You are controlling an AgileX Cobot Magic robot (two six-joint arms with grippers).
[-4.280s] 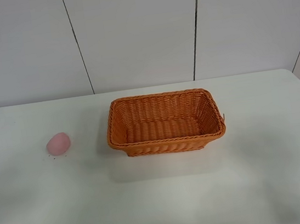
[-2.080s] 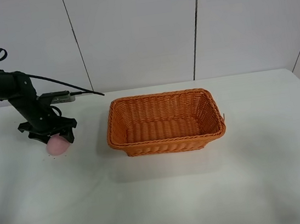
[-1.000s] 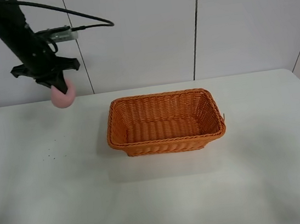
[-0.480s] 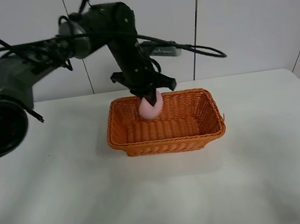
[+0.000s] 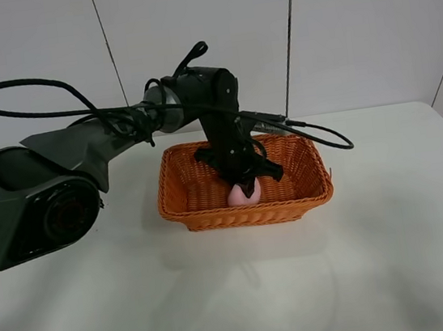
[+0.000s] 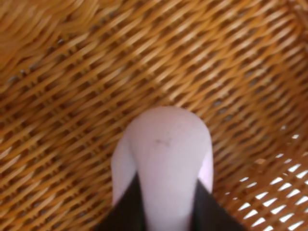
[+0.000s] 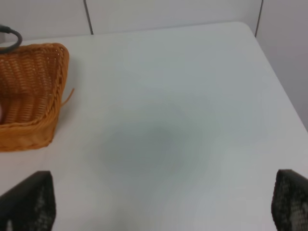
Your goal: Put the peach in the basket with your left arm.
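The peach (image 5: 243, 196) was held low inside the basket (image 5: 212, 216), which stood toward the far edge of the desk (image 5: 397, 257), about midway between its left and right edges. The left arm (image 5: 119, 130) was reached down over the far rim, and the left jaws were closed narrowly on the fruit. In the left wrist view two dark fingers (image 6: 126, 214) were seen pressed against opposite flanks of the peach (image 6: 163, 154), with the woven floor close behind it. Whether the fruit was already touching that floor could not be told. The peach was judged to be light, being far smaller than the basket, and its smooth, matte, rounded skin was judged likely to slide between hard fingers if pinched near an end. Whether it was soft or firm could not be told from the views. The best hold was therefore judged to be across its broad middle, as it was taken here, with modest pressure. Once let go it would be expected to roll a little, though the ribbed weave and flared walls should check it. The right jaws were spread wide over bare desk near the right edge, their fingertips (image 7: 33, 199) holding nothing.
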